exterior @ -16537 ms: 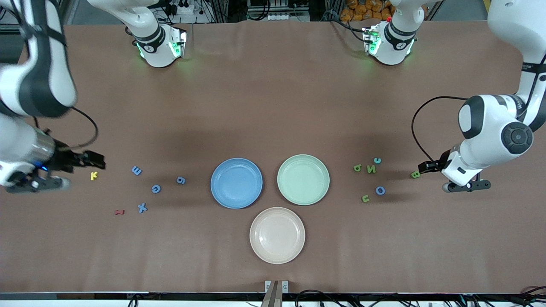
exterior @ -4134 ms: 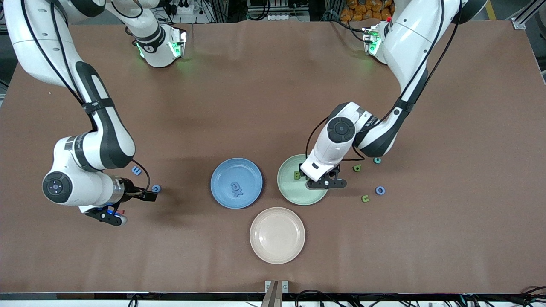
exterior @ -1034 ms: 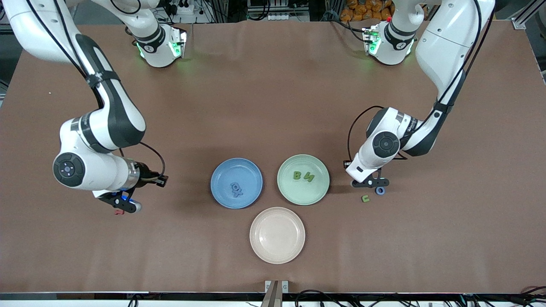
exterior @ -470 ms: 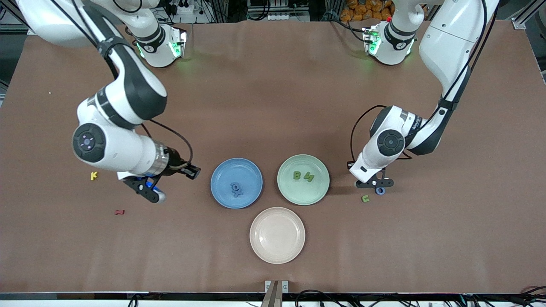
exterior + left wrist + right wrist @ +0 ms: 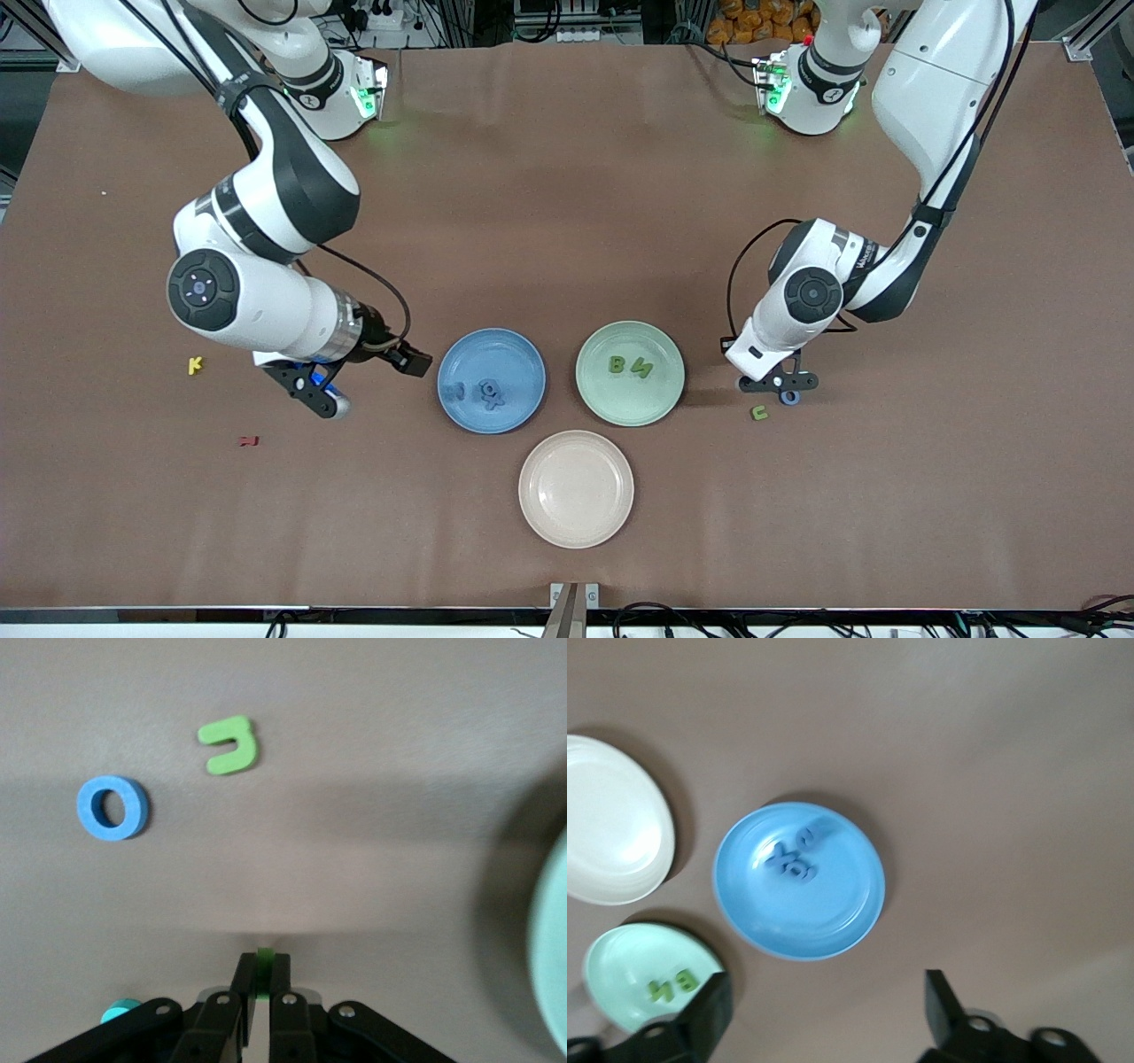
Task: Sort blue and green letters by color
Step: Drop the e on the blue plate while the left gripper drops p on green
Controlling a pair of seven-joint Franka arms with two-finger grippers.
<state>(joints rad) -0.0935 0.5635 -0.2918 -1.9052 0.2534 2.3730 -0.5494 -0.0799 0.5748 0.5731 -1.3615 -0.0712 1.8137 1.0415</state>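
Note:
My right gripper (image 5: 317, 390) is open and empty, over the table beside the blue plate (image 5: 523, 354), which also shows in the right wrist view (image 5: 850, 912). Blue letters (image 5: 487, 394) lie in that plate, and a blurred one (image 5: 455, 390) lies near its rim. My left gripper (image 5: 780, 383) is shut on a green letter (image 5: 263, 958), low over the table beside the blue O (image 5: 791, 399) and the green U (image 5: 759, 412). The green plate (image 5: 660, 403) holds a green B (image 5: 617, 363) and a green N (image 5: 641, 368).
A cream plate (image 5: 576, 532) lies nearer the front camera than the two coloured plates. A yellow K (image 5: 195, 364) and a dark red letter (image 5: 249, 440) lie toward the right arm's end. A teal letter (image 5: 120, 1010) sits by the left gripper.
My right gripper has swung toward the blue plate and now stands open; several blue letters now show in that plate. My left gripper has moved across and down and shut beside the blue O.

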